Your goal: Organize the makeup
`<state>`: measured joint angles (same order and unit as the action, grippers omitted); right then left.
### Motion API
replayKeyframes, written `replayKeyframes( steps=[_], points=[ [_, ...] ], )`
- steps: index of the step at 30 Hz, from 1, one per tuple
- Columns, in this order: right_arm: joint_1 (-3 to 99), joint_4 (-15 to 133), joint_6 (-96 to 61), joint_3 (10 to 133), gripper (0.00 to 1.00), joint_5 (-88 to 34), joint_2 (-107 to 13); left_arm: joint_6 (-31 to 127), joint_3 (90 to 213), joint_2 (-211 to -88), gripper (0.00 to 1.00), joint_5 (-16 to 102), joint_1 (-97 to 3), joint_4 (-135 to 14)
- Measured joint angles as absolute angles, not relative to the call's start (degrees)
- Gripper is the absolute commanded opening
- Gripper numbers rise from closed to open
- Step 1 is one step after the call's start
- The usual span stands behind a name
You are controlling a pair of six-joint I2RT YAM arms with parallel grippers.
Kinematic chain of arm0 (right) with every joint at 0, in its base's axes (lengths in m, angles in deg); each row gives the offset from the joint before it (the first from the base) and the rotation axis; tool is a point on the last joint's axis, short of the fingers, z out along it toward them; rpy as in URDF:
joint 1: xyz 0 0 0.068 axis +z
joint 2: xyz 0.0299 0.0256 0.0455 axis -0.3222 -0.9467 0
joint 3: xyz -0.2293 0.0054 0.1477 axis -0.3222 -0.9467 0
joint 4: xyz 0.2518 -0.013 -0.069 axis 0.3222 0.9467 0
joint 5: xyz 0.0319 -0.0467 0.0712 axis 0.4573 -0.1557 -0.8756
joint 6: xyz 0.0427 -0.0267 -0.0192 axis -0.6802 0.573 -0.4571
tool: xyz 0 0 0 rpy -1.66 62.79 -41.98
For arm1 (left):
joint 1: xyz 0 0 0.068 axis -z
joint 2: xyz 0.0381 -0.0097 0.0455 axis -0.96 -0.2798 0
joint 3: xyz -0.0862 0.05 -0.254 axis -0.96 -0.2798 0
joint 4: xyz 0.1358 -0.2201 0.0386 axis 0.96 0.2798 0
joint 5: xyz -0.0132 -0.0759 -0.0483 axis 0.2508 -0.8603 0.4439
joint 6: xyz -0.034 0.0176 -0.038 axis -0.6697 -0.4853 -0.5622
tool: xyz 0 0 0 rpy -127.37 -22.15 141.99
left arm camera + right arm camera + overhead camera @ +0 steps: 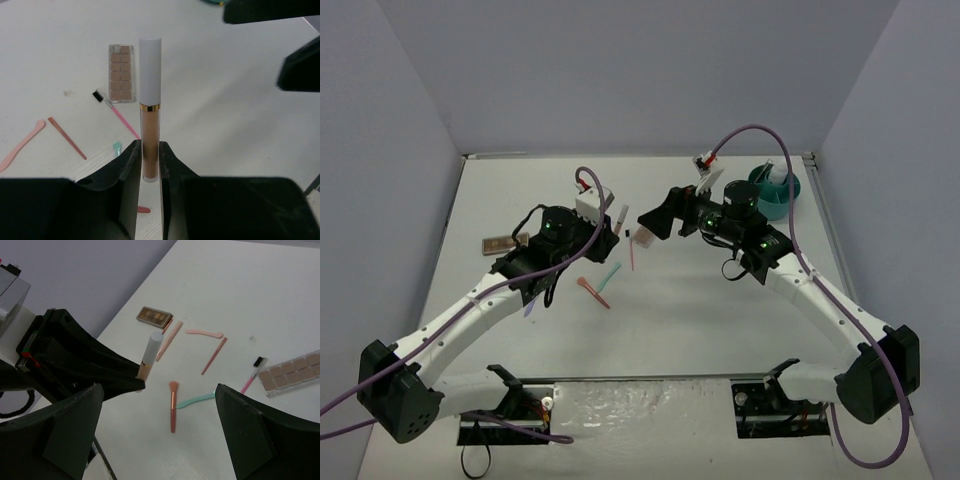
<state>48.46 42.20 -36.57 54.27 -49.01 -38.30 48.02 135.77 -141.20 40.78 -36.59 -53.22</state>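
Our left gripper was clamped on the lower end of a tan tube with a white cap, which stuck straight out past its fingertips, above the table. Ahead of it to the left lay a pink-brown palette. A pink wand, an orange stick, a peach spatula and a mint applicator lay nearer its left finger. Our right gripper faced the tube with its jaws wide apart, holding nothing, and a darker palette lay beyond it
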Motion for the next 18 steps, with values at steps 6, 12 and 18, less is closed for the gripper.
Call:
replayKeyframes(
  steps=[6,12,18],
  points=[
    [48.68,39.11,-39.83,54.33,0.84,-52.59,-41.98,49.46,135.77,-141.22,0.0,37.5,-35.22,-56.58],
    [48.89,37.28,-41.39,54.33,0.63,-53.51,-44.19,50.01,135.77,-141.22,0.0,36.24,-33.8,-57.7],
    [48.95,35.9,-42.69,54.33,0.24,-53.81,-45.41,50.13,135.77,-141.31,0.0,36.11,-33.13,-58.48]
  ],
)
